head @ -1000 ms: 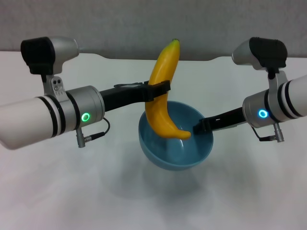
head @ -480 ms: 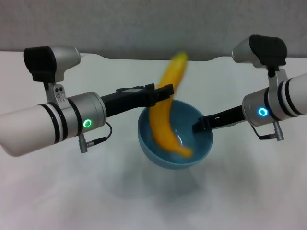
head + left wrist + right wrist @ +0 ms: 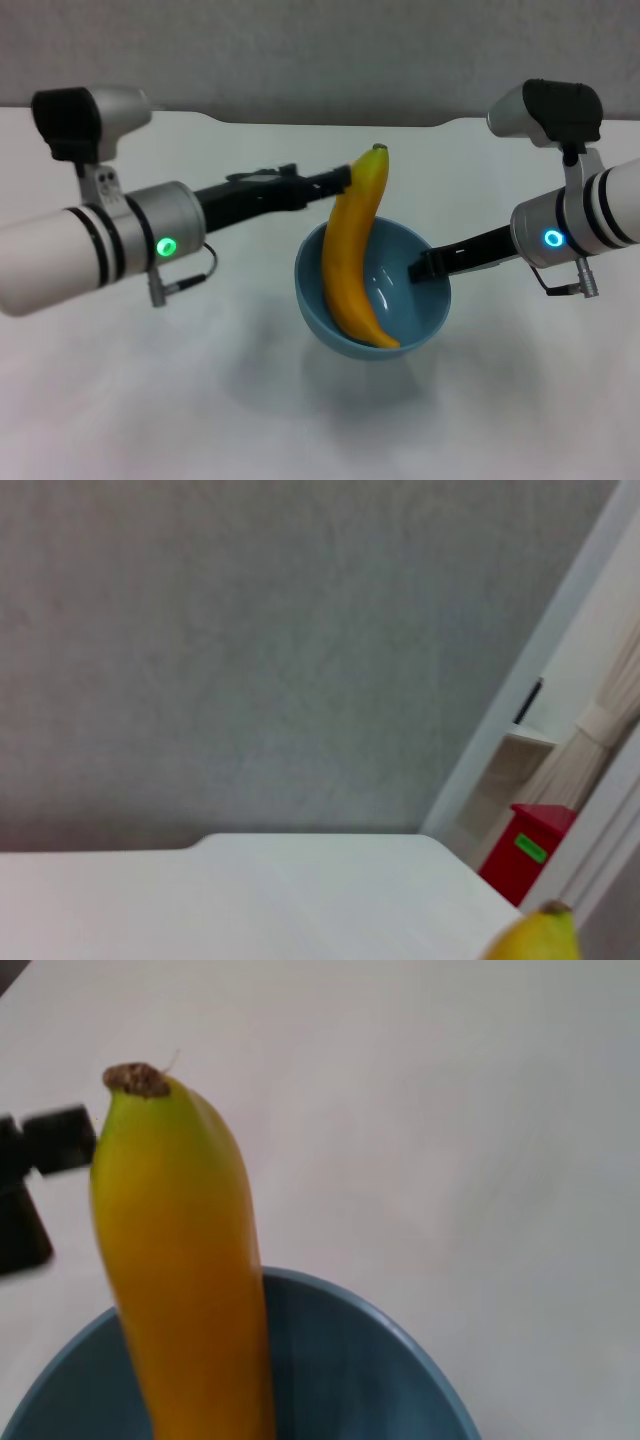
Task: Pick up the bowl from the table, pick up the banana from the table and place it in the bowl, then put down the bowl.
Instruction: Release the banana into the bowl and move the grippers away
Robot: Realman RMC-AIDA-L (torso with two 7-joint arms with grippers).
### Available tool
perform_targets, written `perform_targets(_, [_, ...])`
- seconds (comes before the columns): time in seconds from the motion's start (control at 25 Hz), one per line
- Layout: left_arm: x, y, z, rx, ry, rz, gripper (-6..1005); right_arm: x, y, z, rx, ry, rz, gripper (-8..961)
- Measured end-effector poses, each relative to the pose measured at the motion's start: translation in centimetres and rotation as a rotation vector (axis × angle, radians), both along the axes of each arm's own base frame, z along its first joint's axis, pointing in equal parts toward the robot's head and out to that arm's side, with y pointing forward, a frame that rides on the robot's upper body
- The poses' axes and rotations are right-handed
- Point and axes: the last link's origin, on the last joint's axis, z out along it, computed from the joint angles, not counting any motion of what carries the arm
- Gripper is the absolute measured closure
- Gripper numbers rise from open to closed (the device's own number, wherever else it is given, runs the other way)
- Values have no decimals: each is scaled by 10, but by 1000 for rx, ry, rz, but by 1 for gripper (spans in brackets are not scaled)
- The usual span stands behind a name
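Note:
The light-blue bowl (image 3: pixel 425 318) hangs above the white table (image 3: pixel 110 410), with its shadow below it. My right gripper (image 3: pixel 418 268) is shut on the bowl's right rim. The yellow banana (image 3: pixel 350 260) stands in the bowl, its lower end on the bottom and its stem end up over the far-left rim. My left gripper (image 3: pixel 340 181) is open just left of the banana's top and apart from it. The right wrist view shows the banana (image 3: pixel 190 1260) in the bowl (image 3: pixel 350 1360) and the left fingers (image 3: pixel 58 1140) spread. The banana's tip (image 3: pixel 540 942) shows in the left wrist view.
The table's dark notched far edge (image 3: pixel 330 122) runs behind both arms, with a grey wall beyond. A red box (image 3: pixel 528 850) stands off the table in the left wrist view.
The left gripper let go of the banana and began to draw back to the left. The banana slid down into the bowl and now leans there freely. The bowl stayed held.

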Motion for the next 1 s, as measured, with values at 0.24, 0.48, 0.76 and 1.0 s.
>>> perform_targets(0.24, [-23,17,32,109,112,26,109,6,-2,1,-2,-18,-10,919])
perform_targets(0.48, [-54,28,53,237,274,100,106,7,0,4,1,-49,-10,918])
perform_targets(0.76, [-74,25,60,338,414,150,107,3,10,15,-6,-107,-37,918])
perform_targets(1.0, [-71,24,62,354,410,143,107,-13,17,10,-29,-124,-16,918])
